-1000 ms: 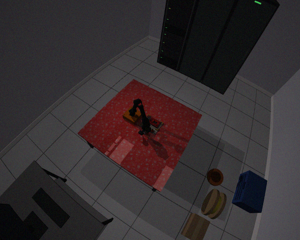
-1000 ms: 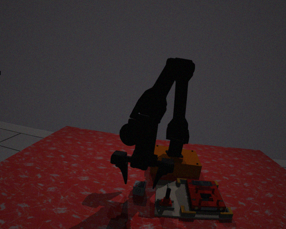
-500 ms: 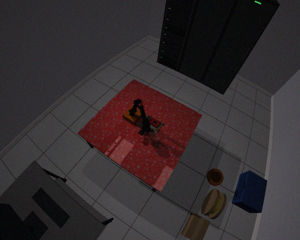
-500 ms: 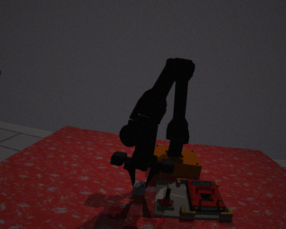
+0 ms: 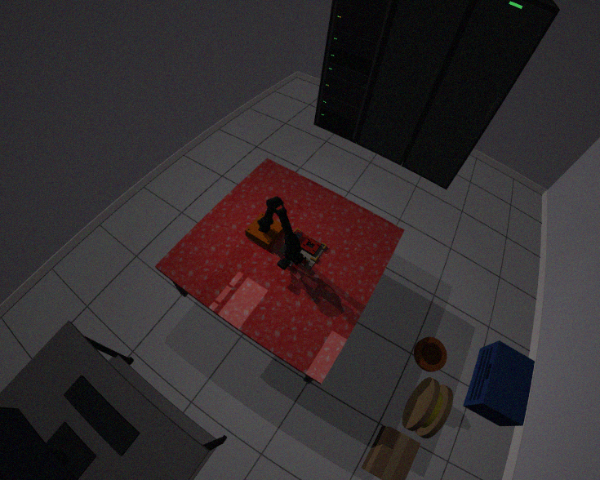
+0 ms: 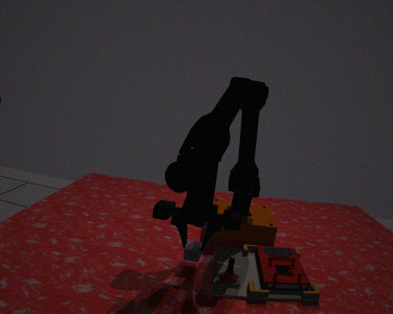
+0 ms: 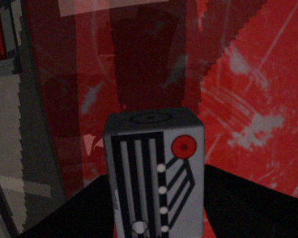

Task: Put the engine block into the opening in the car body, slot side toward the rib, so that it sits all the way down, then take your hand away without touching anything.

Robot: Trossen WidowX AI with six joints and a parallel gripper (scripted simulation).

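Note:
The grey engine block point(image 6: 191, 252) point(image 7: 152, 174) is between the fingertips of my gripper point(image 6: 193, 249) point(image 7: 155, 180), which is shut on it. It appears slightly above the red table in the exterior view. In the wrist view its face shows dark slots on the left and a red disc at upper right. The red car body point(image 6: 266, 272) point(image 5: 310, 245) lies in a holder to the right of my gripper in the exterior view. Its dark opening point(image 6: 283, 269) faces up. The rib inside cannot be made out.
A pale board point(image 6: 248, 268) point(image 7: 4, 105) with yellow corner pieces carries the car body. A red piece with an upright black post point(image 6: 231, 265) stands on its near left part. The orange base box point(image 6: 257, 233) point(image 5: 258, 234) is under the arm, behind the board.

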